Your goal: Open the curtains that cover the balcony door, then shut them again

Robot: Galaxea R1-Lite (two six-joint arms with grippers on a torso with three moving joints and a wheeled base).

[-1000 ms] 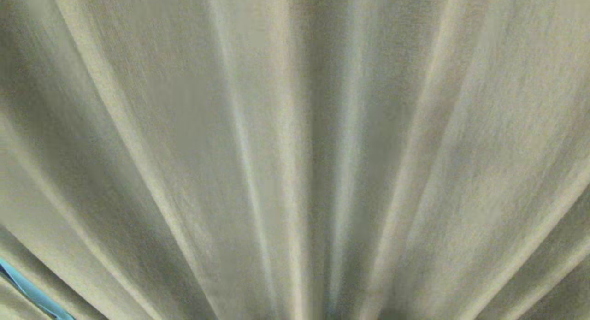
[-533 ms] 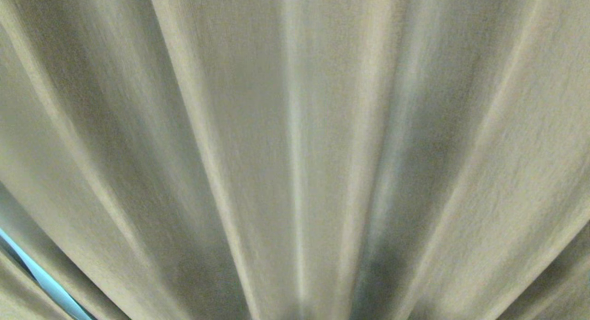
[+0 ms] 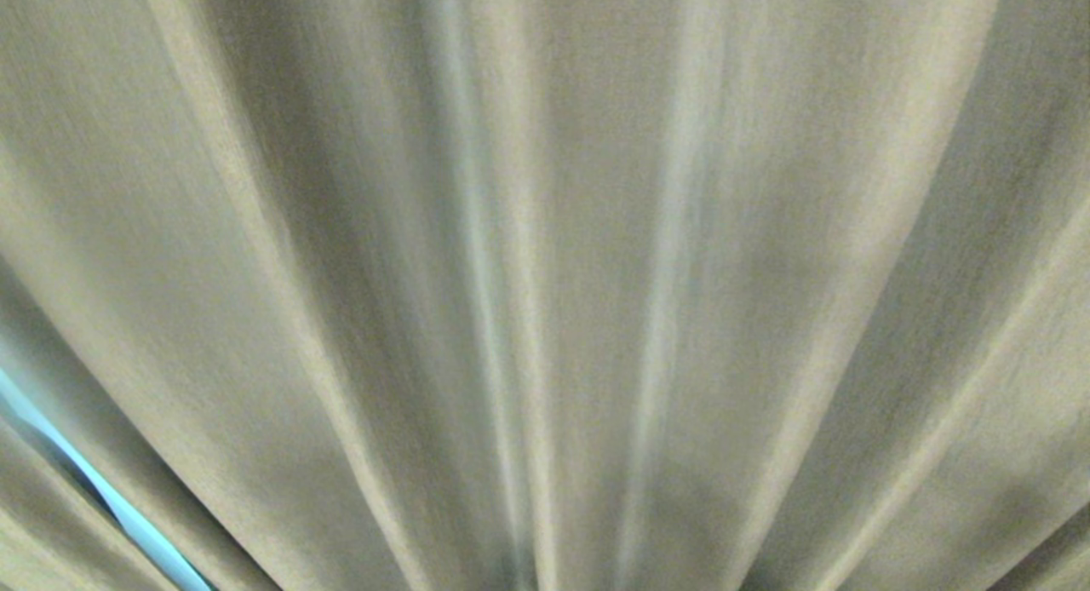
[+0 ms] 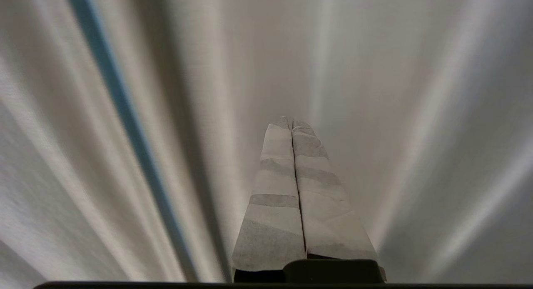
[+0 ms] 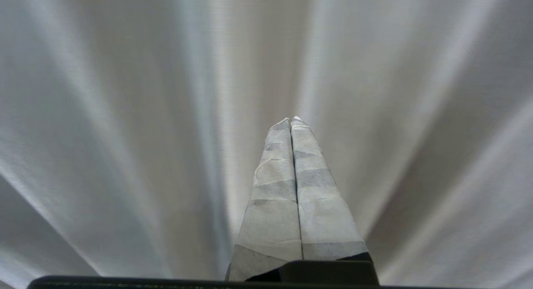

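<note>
curtains [image 3: 545,259] drawn shut across the whole head view.

pale cream-beige cloth, finely woven, hangs in long folds that fan outward from low centre, with lit ridges and grey-shadowed hollows between. near the lower left corner the folds part in a thin slanting gap where a strip of light blue shows through; what lies behind cannot be told. in the left wrist view the curtains [image 4: 374,93] fill the background as whitish pleats, one narrow blue-grey streak running down between two folds. in the right wrist view the curtains [image 5: 125,114] look the same, pale and softly pleated, with no gap. the door is hidden behind the fabric.
</note>
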